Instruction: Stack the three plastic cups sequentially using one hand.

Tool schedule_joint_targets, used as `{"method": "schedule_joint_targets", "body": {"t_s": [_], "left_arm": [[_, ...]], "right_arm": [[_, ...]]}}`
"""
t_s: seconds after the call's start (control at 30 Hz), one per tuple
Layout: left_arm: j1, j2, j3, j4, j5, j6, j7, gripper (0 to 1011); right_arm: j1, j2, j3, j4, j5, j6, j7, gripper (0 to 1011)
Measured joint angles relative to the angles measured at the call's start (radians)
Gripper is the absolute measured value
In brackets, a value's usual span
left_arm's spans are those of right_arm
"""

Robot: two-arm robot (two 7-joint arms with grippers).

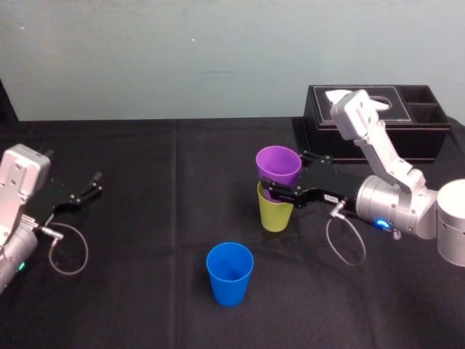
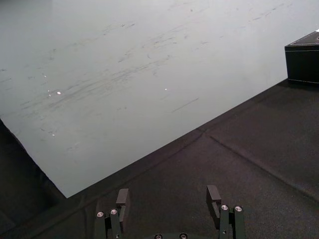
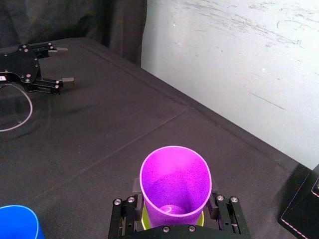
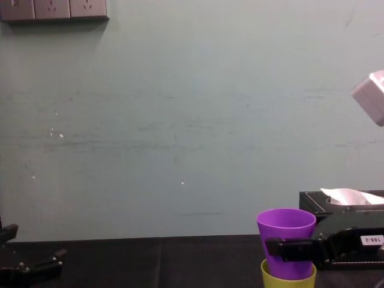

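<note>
Near the middle of the black-clothed table [image 1: 145,225], the right gripper [image 1: 280,179] was clamped on the purple cup [image 1: 278,160], a finger on either side. The cup's base was nested in the lime yellow-green cup [image 1: 276,214], which stood upright beneath it. The blue cup [image 1: 229,273] stood upright and apart from them, nearer the robot. Behind the right arm sat the black tissue box [image 1: 410,131]. The left gripper [image 1: 91,186] rested at the table's left side, fingers apart, well away from the cups.
</note>
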Motion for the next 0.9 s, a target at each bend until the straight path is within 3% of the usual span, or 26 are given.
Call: {"method": "schedule_joint_targets", "body": {"t_s": [0.3,0.6,0.9], "left_arm": [[0.0,0.0,0.0,0.0,0.0,0.0,0.0,1011],[0.0,0.0,0.0,0.0,0.0,0.0,0.0,1011],[0.0,0.0,0.0,0.0,0.0,0.0,0.0,1011]], "right_arm": [[0.0,0.0,0.0,-0.001,0.0,0.0,-0.001,739],[0.001,0.001,-0.001,-0.002,0.001,0.001,-0.002,985],[0.001,0.001,-0.001,-0.003,0.001,0.002,-0.002,1003]]}}
